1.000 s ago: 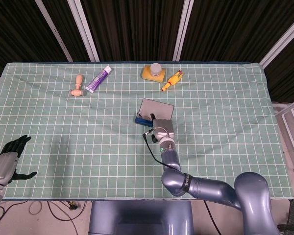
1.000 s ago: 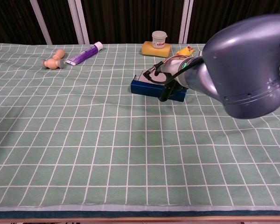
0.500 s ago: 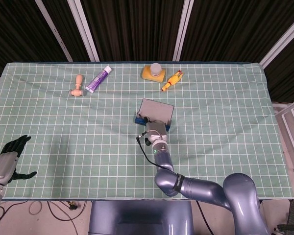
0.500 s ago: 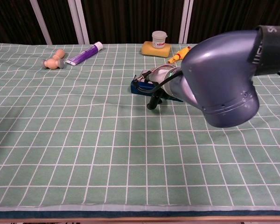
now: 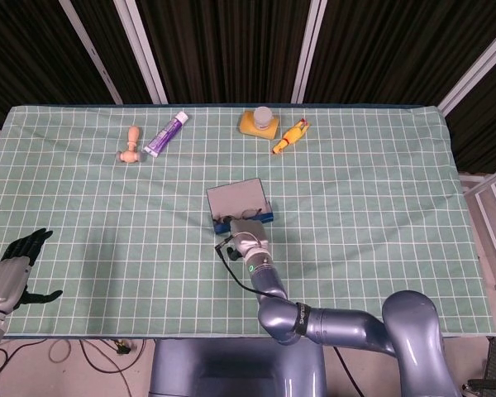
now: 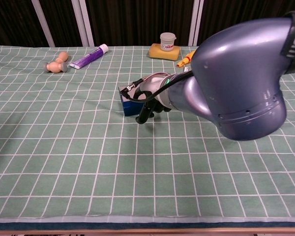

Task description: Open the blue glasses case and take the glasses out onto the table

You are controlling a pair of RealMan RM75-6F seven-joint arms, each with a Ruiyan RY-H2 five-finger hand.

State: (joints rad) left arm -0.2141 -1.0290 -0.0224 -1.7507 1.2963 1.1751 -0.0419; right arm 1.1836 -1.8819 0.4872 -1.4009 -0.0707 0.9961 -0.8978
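The blue glasses case (image 5: 259, 217) lies open near the table's middle, its grey lid (image 5: 236, 197) raised toward the far side. In the chest view only a blue corner of the case (image 6: 126, 104) shows past my right forearm. My right hand (image 5: 246, 227) sits at the case's near edge, mostly covered by its own wrist, and its grip is hidden. Something dark lies at the case's opening under the hand; I cannot tell whether it is the glasses or fingers. My left hand (image 5: 13, 271) hangs at the near left table corner, fingers apart, holding nothing.
Along the far side lie a wooden figure (image 5: 130, 145), a purple-and-white tube (image 5: 167, 135), a yellow sponge with a white cup (image 5: 259, 122) and a yellow rubber chicken (image 5: 290, 136). My right arm (image 6: 236, 78) fills the chest view's right half.
The case has slid left and toward me and turned, with my right hand moving along at its near edge. The left hand has not moved.
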